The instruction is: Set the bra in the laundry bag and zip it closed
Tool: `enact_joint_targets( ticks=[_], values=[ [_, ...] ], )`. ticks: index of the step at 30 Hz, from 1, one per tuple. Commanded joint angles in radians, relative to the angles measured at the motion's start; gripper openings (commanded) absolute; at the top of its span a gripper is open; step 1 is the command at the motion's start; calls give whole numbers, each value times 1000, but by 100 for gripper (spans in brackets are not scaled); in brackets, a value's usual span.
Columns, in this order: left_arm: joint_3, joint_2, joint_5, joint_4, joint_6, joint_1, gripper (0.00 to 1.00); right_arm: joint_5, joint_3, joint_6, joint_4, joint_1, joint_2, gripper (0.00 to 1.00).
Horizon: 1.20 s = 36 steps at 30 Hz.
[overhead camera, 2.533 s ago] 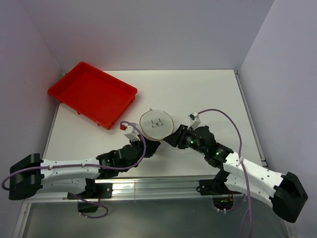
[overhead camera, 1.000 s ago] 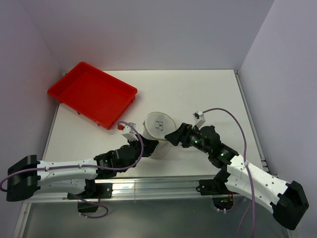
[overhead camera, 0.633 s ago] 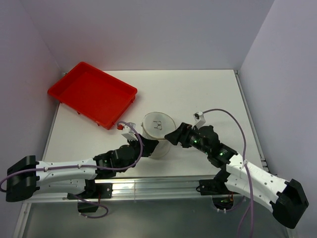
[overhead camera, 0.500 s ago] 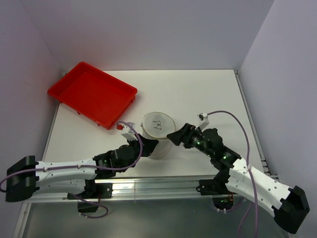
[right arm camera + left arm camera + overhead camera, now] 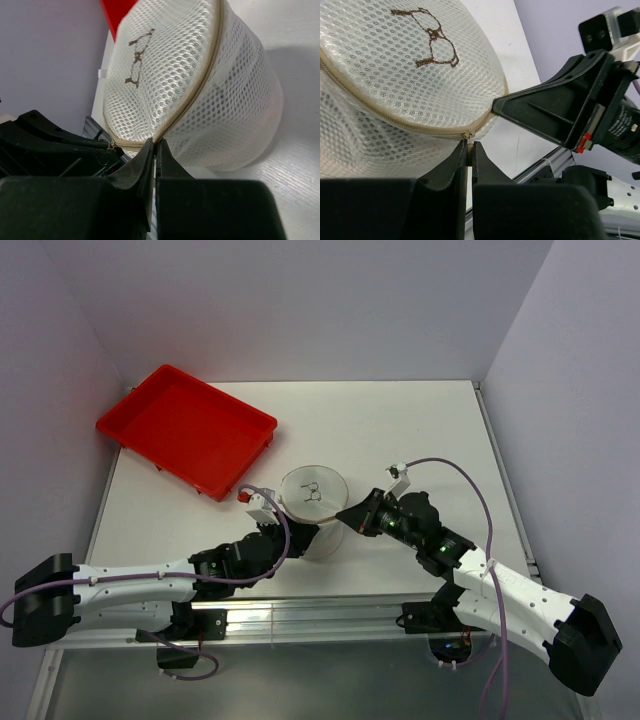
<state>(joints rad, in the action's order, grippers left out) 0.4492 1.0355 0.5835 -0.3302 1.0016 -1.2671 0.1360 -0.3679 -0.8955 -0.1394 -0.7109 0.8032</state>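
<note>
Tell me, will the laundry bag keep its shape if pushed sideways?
Probably not: the laundry bag is thin mesh, so its wall should dent. It looks light and may slide on the smooth table. Standing on a flat end, it seems unlikely to roll.

I'm looking into a robotics lab cell: plain lilac walls (image 5: 300,300) box in a white desk (image 5: 420,420), and my cabled left arm (image 5: 130,585) and right arm (image 5: 510,592) are mounted on an aluminium rail (image 5: 300,612).
</note>
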Motion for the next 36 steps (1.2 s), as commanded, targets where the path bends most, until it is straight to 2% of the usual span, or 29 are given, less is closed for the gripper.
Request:
enact_joint_targets(
  ticks=[1, 5, 8, 9, 16, 21, 26, 31, 32, 34, 35, 36],
  values=[
    [31, -64, 33, 28, -35, -5, 0, -62, -77, 56, 9, 4, 8, 0],
    [11, -152, 101, 196, -34, -3, 0, -21, -94, 125, 29, 95, 27, 0],
    [-15, -238, 166, 295, -14, 0, 0, 26, -103, 161, 15, 207, 50, 0],
    [-20, -283, 197, 378, -2, 6, 0, 45, -108, 171, 5, 255, 74, 0],
    [-30, -430, 303, 615, 87, 11, 0, 105, -216, 230, -69, 291, 254, 0],
    [-26, -413, 306, 625, 89, 9, 0, 108, -281, 242, -92, 291, 367, 0],
    [-35, -353, 253, 479, 26, 11, 0, 113, -359, 280, -69, 291, 442, 0],
    [-6, -321, 236, 434, -15, 9, 1, 102, -439, 332, -3, 291, 481, 0],
    [8, -321, 236, 454, -15, 9, 13, 120, -447, 336, 3, 291, 487, 7],
    [25, -330, 248, 483, -12, 9, 31, 131, -450, 336, 9, 291, 481, 18],
    [45, -347, 251, 499, -14, 9, 46, 135, -448, 337, 15, 291, 472, 30],
    [54, -357, 254, 519, -26, 9, 52, 136, -447, 339, 27, 291, 467, 36]
  ],
)
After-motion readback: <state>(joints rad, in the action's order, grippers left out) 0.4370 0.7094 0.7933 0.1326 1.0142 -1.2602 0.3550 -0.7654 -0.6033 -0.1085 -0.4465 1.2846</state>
